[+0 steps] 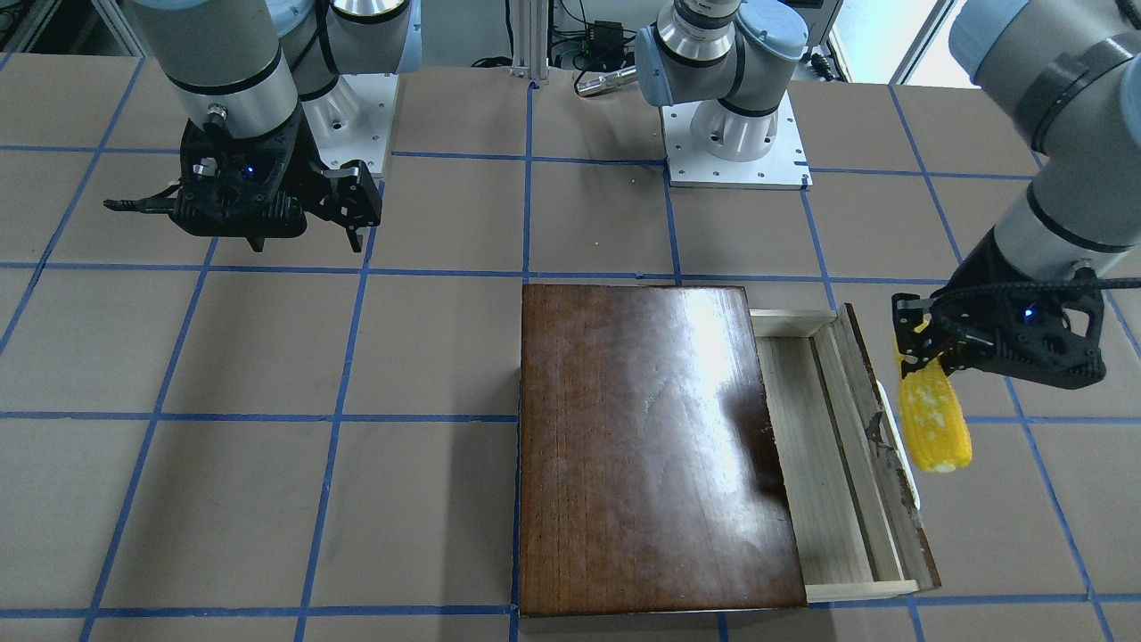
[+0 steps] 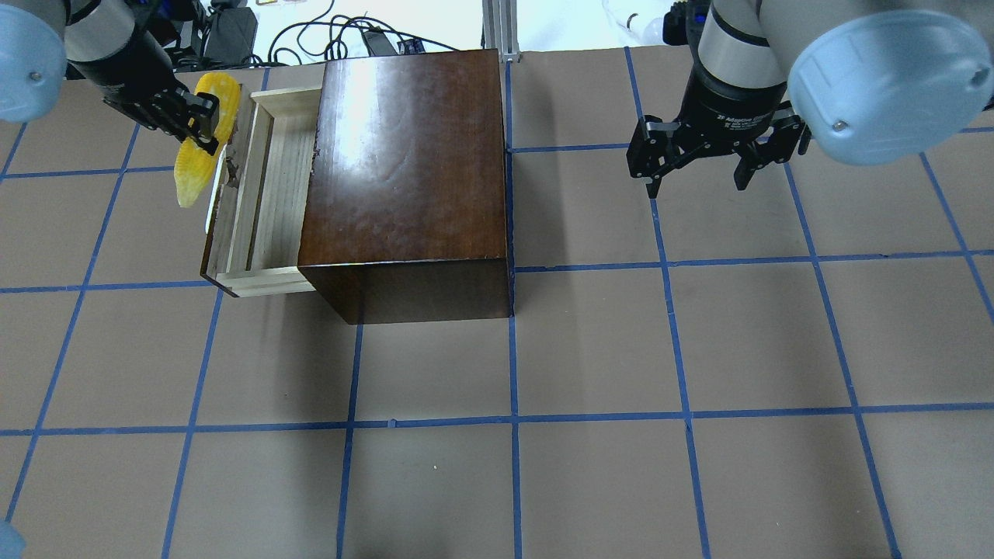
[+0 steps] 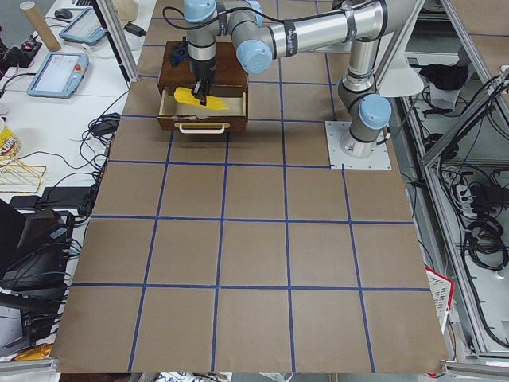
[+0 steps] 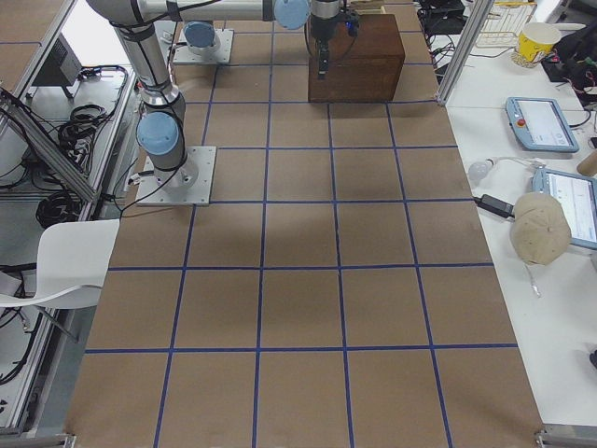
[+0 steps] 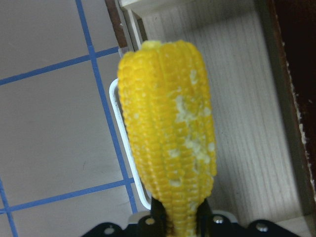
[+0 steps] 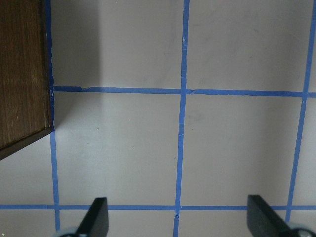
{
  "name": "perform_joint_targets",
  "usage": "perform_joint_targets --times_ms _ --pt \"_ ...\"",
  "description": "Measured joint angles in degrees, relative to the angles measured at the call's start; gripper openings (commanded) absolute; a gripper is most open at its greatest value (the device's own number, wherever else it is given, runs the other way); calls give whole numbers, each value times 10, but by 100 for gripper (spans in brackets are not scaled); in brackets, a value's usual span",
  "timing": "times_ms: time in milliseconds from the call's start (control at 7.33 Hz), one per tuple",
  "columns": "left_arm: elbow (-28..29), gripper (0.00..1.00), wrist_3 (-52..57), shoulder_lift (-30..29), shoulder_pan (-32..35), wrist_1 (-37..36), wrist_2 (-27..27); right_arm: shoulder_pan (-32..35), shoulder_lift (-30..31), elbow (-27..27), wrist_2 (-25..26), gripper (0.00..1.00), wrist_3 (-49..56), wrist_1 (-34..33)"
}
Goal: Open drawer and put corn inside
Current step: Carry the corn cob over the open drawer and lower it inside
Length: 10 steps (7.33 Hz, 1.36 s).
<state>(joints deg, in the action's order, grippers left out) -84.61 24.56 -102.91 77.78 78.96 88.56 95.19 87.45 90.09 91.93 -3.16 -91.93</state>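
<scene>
The drawer (image 1: 816,446) is pulled out of the dark-brown box (image 1: 646,446); its pale wood tray (image 2: 273,194) holds nothing. My left gripper (image 1: 923,343) is shut on the yellow corn (image 1: 931,419) and holds it in the air over the drawer's front panel and white handle (image 5: 121,148). The corn (image 2: 198,147) also shows in the overhead view and fills the left wrist view (image 5: 168,143), over the handle and tray. My right gripper (image 2: 695,175) is open and holds nothing, above the table to the side of the box; its fingers (image 6: 96,219) show in the right wrist view.
The box (image 2: 408,178) stands on a brown table marked with blue tape lines (image 2: 512,419). Both arm bases (image 1: 735,134) are bolted at the table's robot side. A bench with cables and tablets (image 4: 541,121) borders the side opposite the arm bases.
</scene>
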Motion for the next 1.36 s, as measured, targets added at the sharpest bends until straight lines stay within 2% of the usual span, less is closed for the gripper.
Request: perform_joint_targets --times_ms 273,682,818,955,1364 --pt "0 0 -27 -14 4 -2 -24 0 0 0 0 100 0 0" --pt "-2 1 -66 -39 22 -5 -24 0 0 0 0 100 0 0" --pt "-2 62 -73 -46 30 -6 -22 0 0 0 0 100 0 0" --pt "-3 72 -76 -50 34 -7 -21 0 0 0 0 100 0 0" --pt "-4 74 -75 -56 35 -10 -18 0 0 0 0 100 0 0"
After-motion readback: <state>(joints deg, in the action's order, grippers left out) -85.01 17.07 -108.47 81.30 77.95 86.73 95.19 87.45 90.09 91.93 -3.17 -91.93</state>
